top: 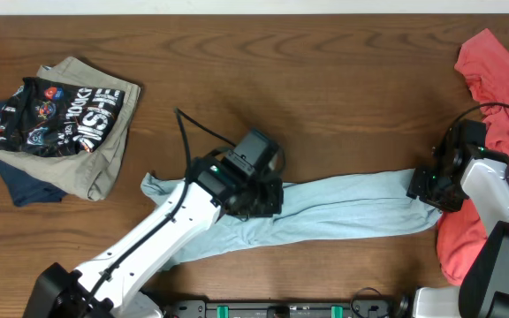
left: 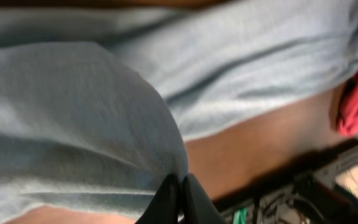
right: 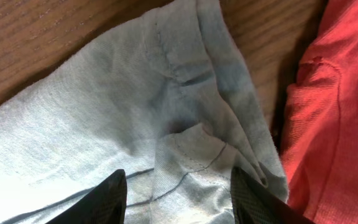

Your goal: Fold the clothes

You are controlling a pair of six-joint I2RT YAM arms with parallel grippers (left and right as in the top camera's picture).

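The clothes, a pale sky-blue T-shirt [top: 343, 208], lie stretched in a long crumpled band across the front middle of the wooden table. My left gripper [top: 263, 199] is raised well above the band's left half. In the left wrist view its fingertips [left: 179, 183] are pressed together with a fold of the blue cloth [left: 73, 112] pinched at their tips. At the band's right end is my right gripper [top: 427, 187]. In the right wrist view it [right: 178, 193] stands open, its two fingers wide apart over a bunched, seamed part of the shirt [right: 135, 93].
A red garment [top: 502, 79] lies at the right edge, touching the shirt's end, red cloth [right: 334, 112] just right of my right fingers. At the far left is a pile: a black printed garment [top: 60, 110] on a khaki one [top: 95, 163] and a navy one [top: 25, 185].
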